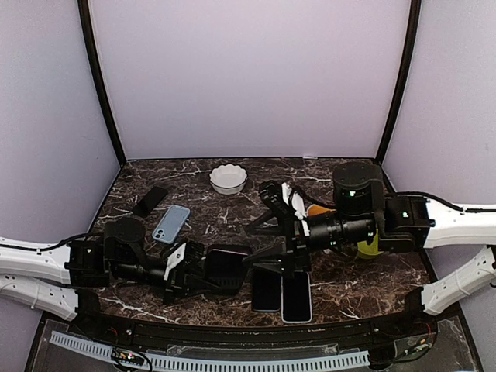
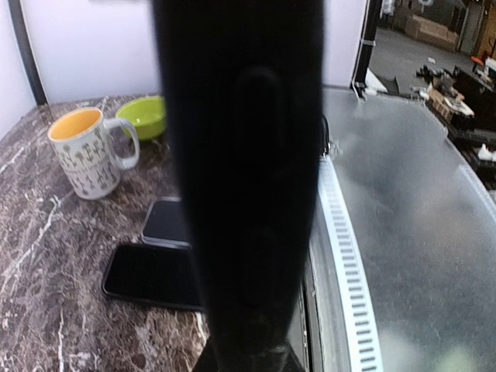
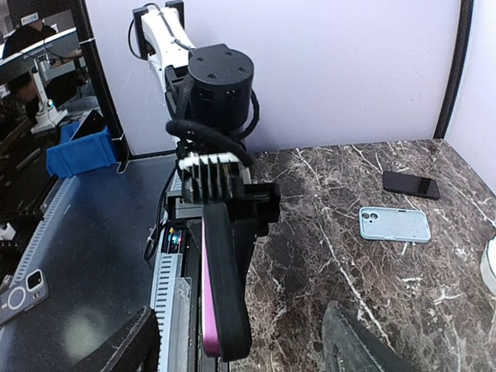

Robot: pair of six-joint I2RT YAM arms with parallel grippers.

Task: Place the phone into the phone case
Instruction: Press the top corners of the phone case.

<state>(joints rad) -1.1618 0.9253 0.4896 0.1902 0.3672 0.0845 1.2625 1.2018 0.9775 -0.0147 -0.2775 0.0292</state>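
My left gripper (image 1: 188, 269) is shut on a black phone case (image 1: 226, 269) and holds it on edge well above the table. In the right wrist view the case (image 3: 230, 288) stands edge-on, and the pink phone (image 3: 204, 310) shows as a strip along its left side, lying against the case. In the left wrist view the case's dark edge (image 2: 242, 186) fills the middle and hides the fingers. My right gripper (image 1: 261, 230) is open, and in its wrist view its fingers (image 3: 358, 345) stand wide apart on either side of the case's near end without touching it.
Two dark phones (image 1: 266, 291) (image 1: 296, 298) lie side by side near the front edge. A light blue case (image 1: 170, 223) and a black phone (image 1: 149, 200) lie at the back left. A white bowl (image 1: 228, 178) sits at the back, with a mug (image 2: 85, 151) and a green bowl (image 2: 143, 116) on the right.
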